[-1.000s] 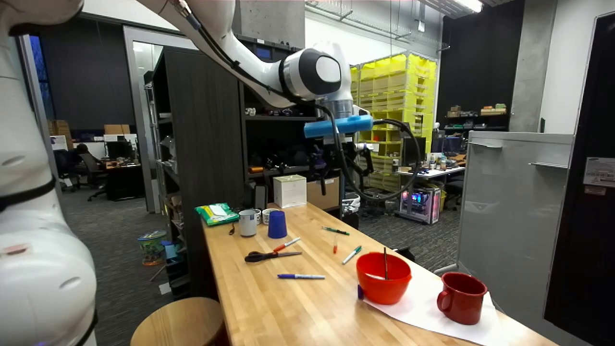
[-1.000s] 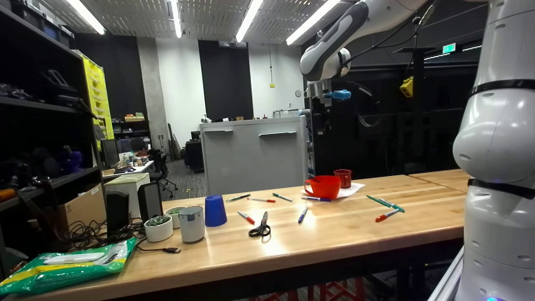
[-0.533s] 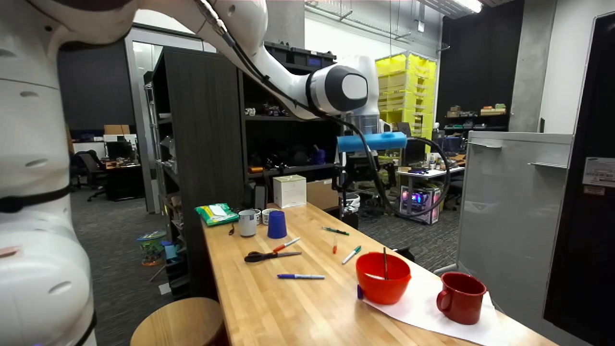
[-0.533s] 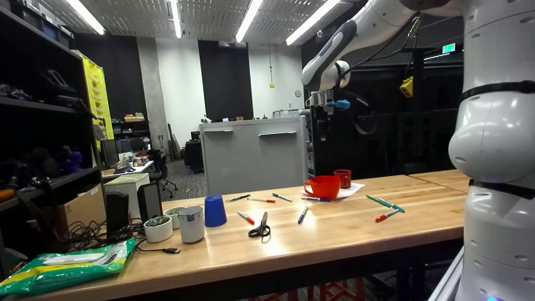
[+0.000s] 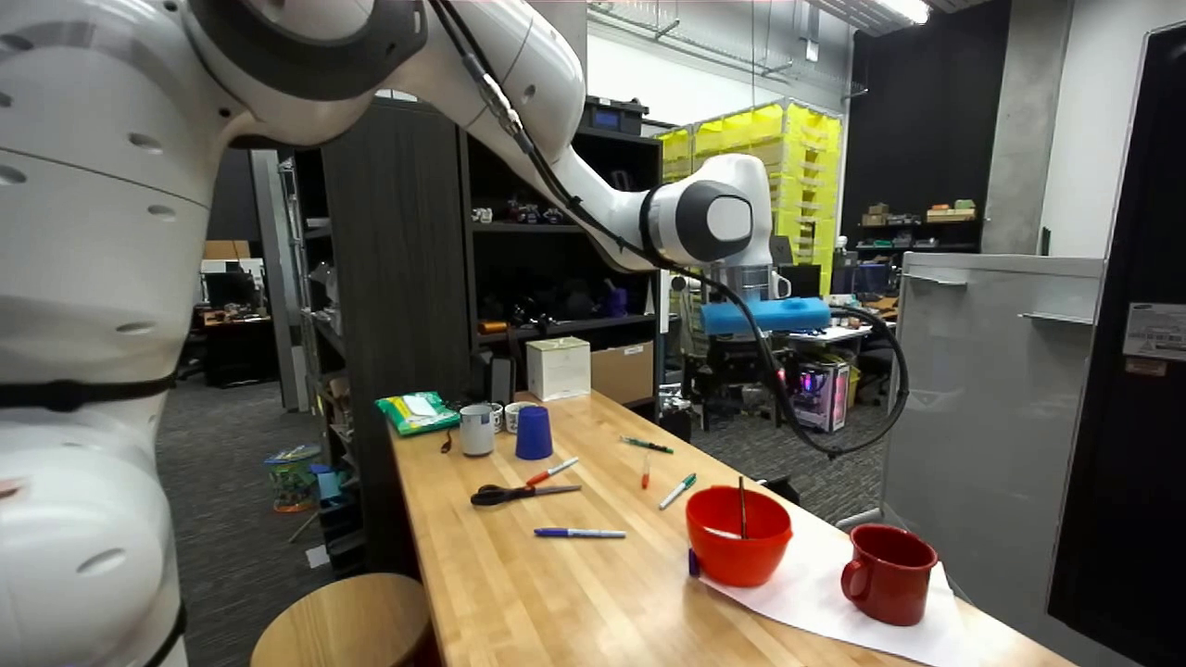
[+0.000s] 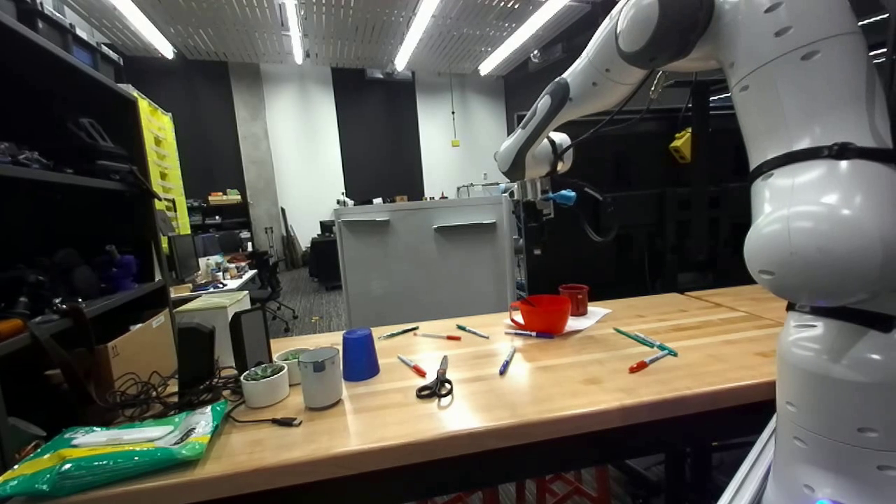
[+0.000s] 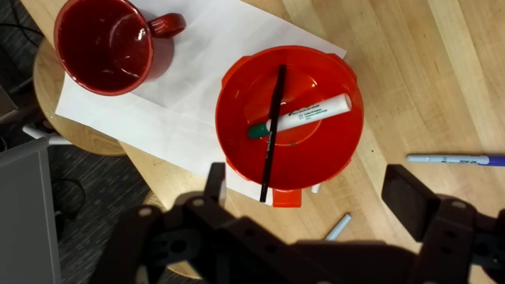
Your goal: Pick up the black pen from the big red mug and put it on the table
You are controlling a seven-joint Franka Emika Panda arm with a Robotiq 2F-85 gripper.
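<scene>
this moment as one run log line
hand: open, empty | black pen: in big red mug, crossing over marker | placing on table: not done

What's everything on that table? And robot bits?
big red mug: one, red, table
black pen: one, black, big red mug
marker: one, green-capped, same mug
small mug: one, dark red, on paper
paper: one, white, under mugs
loose pens: about nine, mixed, table
scissors: one, black, table
cups: two, blue and grey, table
succulents: two, green, table
packet: one, green, table
speakers: two, black, table
cables: several, black, by speakers
box: one, white, by speakers
arm: one, white, overhead
gripper: one, black, over table
</scene>
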